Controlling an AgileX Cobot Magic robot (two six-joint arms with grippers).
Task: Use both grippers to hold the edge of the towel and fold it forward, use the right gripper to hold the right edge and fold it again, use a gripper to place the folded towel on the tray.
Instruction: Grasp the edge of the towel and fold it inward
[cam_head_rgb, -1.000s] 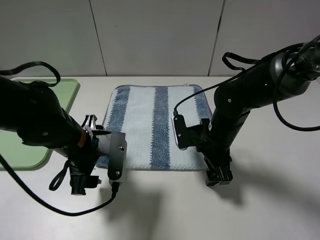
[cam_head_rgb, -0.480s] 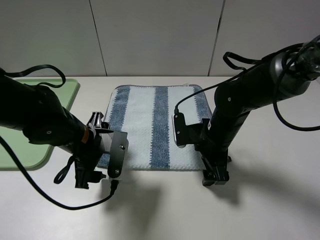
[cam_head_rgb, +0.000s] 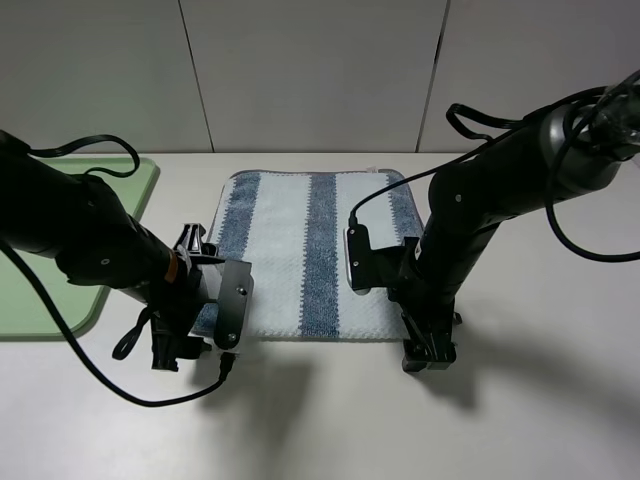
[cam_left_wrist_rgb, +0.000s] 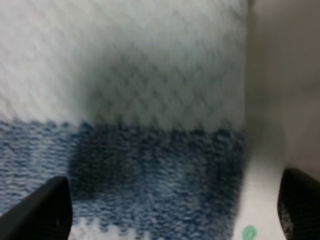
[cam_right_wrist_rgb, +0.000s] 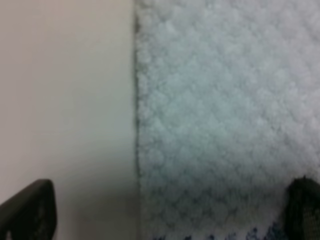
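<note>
Poising left gripper (cam_left_wrist_rgb: 170, 210) and right gripper (cam_right_wrist_rgb: 165, 205), both spread wide and empty, at 7 and 5 o'clock of the flat, centred towel (cam_head_rgb: 310, 250), with both folds and the drop onto the 9 o'clock tray (cam_head_rgb: 140, 185) not yet done.
</note>
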